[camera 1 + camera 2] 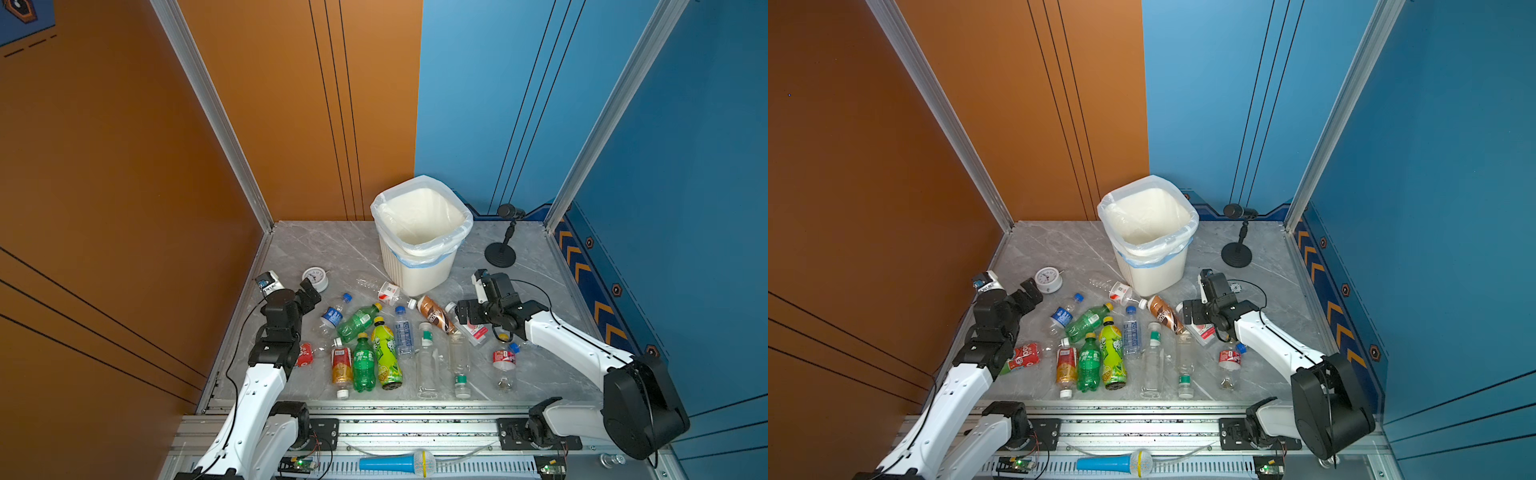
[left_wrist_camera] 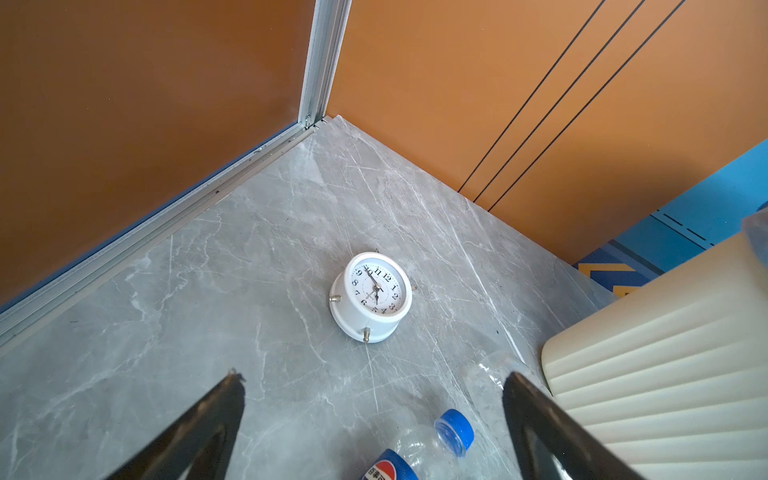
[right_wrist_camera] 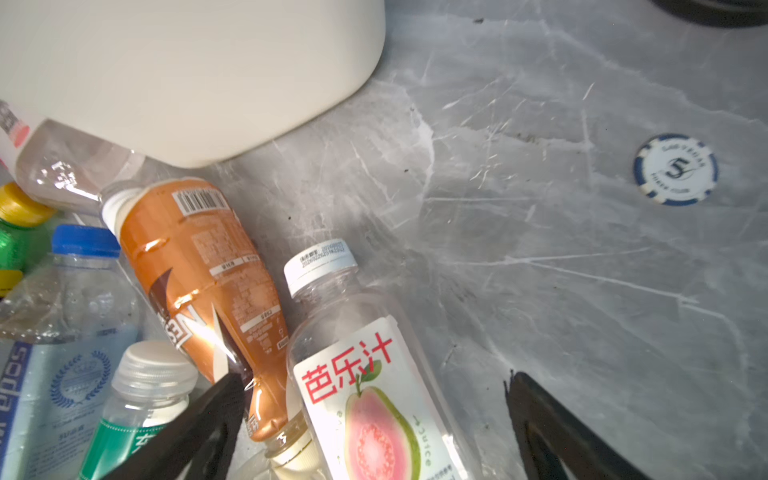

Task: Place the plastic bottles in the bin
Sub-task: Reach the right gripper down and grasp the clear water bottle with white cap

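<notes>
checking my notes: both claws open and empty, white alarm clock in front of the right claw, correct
No: the alarm clock sits in front of the left claw, per the left wrist view. It and the right claw are open and empty.

The right gripper (image 3: 372,377) stands wide open, its two black fingers (image 3: 199,428) spread over a grey marble tabletop (image 3: 540,270). Between them lies a clear plastic bottle with a white cap and a pink guava label (image 3: 332,316), just beside a brown-orange wrapped bottle with a white cap (image 3: 208,270). The cream-white plastic bin (image 3: 187,75) stands near both caps. A blue-and-white poker chip (image 3: 676,169) lies well apart from the bottles.
</notes>
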`<state>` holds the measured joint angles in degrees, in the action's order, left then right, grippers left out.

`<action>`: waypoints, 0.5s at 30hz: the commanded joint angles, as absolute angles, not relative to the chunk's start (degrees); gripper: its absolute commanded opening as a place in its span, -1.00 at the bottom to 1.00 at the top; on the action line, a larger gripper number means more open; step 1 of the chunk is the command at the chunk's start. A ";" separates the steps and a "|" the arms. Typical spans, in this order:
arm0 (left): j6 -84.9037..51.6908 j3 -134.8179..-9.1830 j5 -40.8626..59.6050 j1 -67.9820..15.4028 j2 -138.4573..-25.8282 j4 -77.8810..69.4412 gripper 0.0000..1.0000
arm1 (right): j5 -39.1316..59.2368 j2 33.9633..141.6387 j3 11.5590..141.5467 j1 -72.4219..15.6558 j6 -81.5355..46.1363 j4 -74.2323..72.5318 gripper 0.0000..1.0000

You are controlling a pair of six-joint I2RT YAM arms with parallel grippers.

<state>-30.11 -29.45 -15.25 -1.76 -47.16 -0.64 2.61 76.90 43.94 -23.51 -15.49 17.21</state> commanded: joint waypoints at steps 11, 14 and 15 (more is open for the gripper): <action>-32.74 -29.49 -12.64 -0.91 -44.00 1.14 0.95 | -4.89 84.83 45.83 -25.31 -16.30 18.55 1.00; -33.29 -29.51 -12.55 -0.88 -43.12 1.90 0.95 | -5.98 86.42 46.38 -25.33 -16.92 17.94 0.95; -33.70 -29.44 -12.60 -0.82 -42.85 2.02 0.95 | -6.50 86.85 46.52 -25.32 -17.05 17.63 0.93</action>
